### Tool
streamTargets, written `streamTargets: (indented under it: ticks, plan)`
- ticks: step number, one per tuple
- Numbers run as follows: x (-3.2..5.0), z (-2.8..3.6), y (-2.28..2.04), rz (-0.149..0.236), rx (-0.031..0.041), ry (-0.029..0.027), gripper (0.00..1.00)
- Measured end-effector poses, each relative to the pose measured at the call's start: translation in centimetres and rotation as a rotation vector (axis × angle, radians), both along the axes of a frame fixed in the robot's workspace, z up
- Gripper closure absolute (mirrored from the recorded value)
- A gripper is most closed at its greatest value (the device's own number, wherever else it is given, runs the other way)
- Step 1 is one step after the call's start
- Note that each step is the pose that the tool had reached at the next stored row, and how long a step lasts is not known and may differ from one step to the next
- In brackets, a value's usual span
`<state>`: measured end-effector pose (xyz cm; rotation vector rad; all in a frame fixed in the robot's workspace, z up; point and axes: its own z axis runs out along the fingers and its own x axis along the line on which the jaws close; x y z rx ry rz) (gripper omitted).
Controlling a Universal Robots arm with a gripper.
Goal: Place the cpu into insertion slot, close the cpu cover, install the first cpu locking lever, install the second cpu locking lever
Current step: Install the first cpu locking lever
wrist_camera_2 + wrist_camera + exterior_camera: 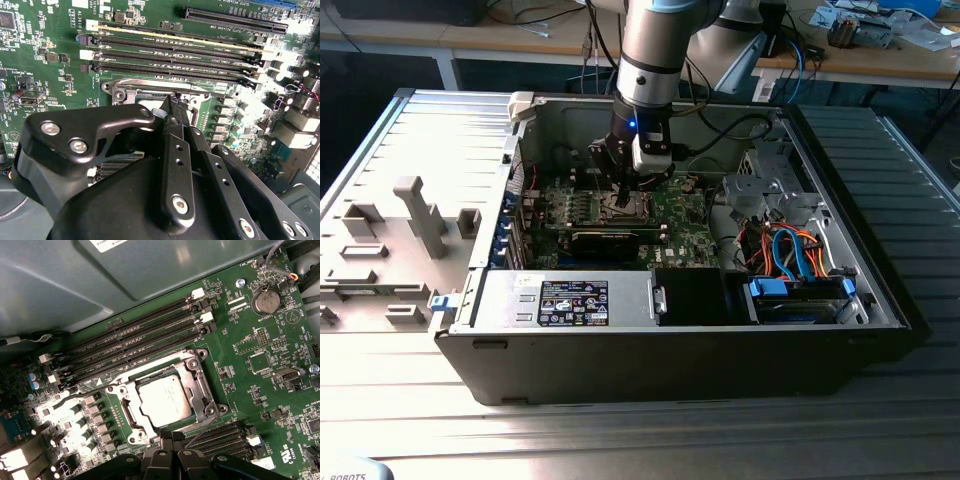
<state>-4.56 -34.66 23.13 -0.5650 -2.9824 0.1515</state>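
On the ribbed desk [410, 420], the open computer case [670, 360] is holding your tool [171, 436], fingers together, tips touching the cpu cover [197, 390] lying closed over the cpu [164, 400] in the insertion slot [131, 415].

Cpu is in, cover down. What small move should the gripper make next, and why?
Probably push the thin lever beside the gripper down toward its latch: the cpu sits under the closed cpu cover, and that lever seems unlatched.

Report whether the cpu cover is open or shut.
Shut: in the first wrist view the cpu cover lies flat, framing the cpu seated in the insertion slot.
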Motion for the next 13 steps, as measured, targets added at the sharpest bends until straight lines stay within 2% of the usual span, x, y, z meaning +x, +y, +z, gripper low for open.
streamTargets:
  ticks: [3,5,6,8,9,13]
  plan:
    - [0.00,0.00,0.01,0.000,0.0022,0.0000,0.89]
    - [0.00,0.00,0.00,0.005,0.0181,0.0001,0.89]
    - [0.00,0.00,0.00,0.010,0.0357,0.0000,0.89]
    - [0.00,0.00,0.00,0.014,0.0577,0.0000,0.89]
    - [0.00,0.00,0.00,0.016,0.0645,0.0000,0.89]
    - [0.00,0.01,-0.01,0.054,0.0743,0.0012,0.89]
